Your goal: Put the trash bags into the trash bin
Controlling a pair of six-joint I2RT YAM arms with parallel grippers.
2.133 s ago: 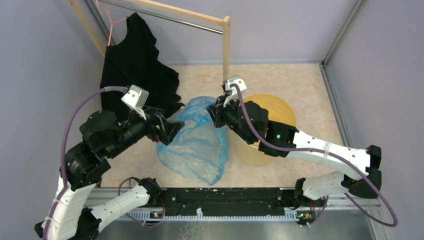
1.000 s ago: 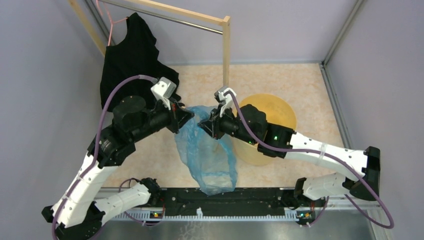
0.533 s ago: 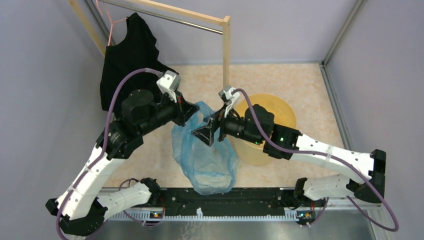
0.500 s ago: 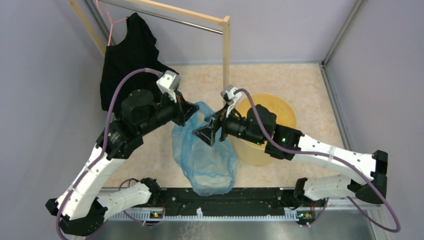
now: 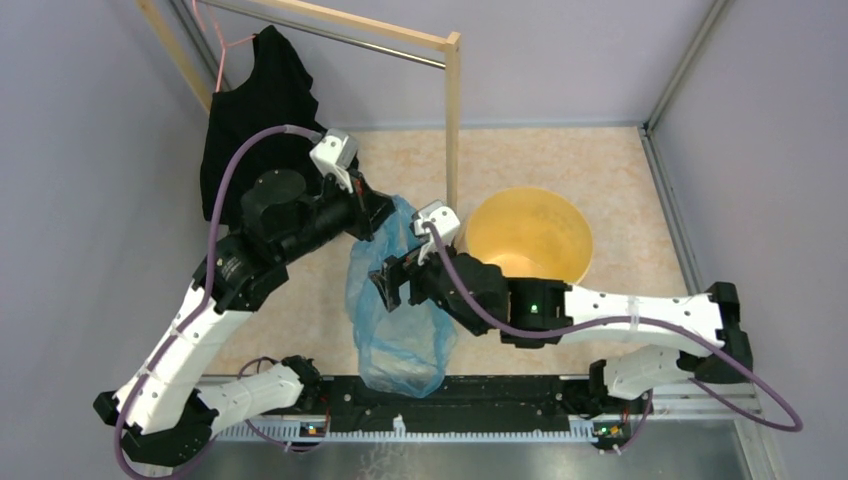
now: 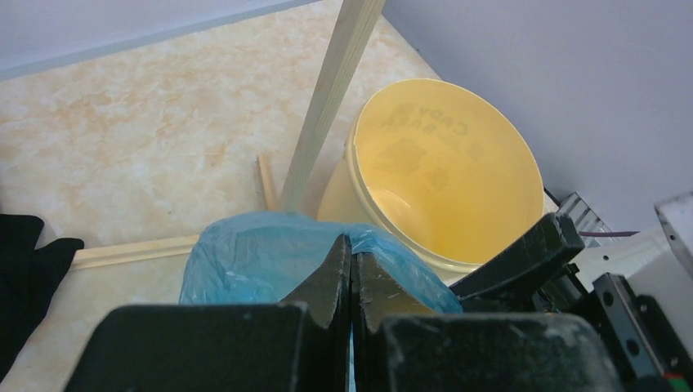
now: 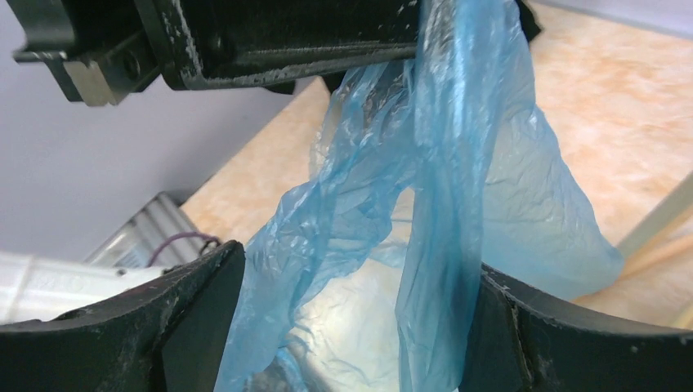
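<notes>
Trash bag (image 5: 398, 320): thin blue film, judged light, limp, slippery; hangs just beside the trash bin (image 5: 530, 235), outside it. Left gripper (image 6: 350, 273): pinched together on its top edge. Right gripper (image 7: 355, 294): jaws apart astride the hanging folds, contact unclear. Best hold: bunched upper film

The trash bag (image 5: 400, 310) is thin, see-through blue plastic, crumpled and limp. It hangs by its top edge from the closed jaws of the left gripper (image 6: 350, 245), and its folds fall between the spread jaws of the right gripper (image 7: 359, 302). Just beside it stands the trash bin (image 5: 530, 225), a round pale yellow-orange bucket, upright on the bench.
</notes>
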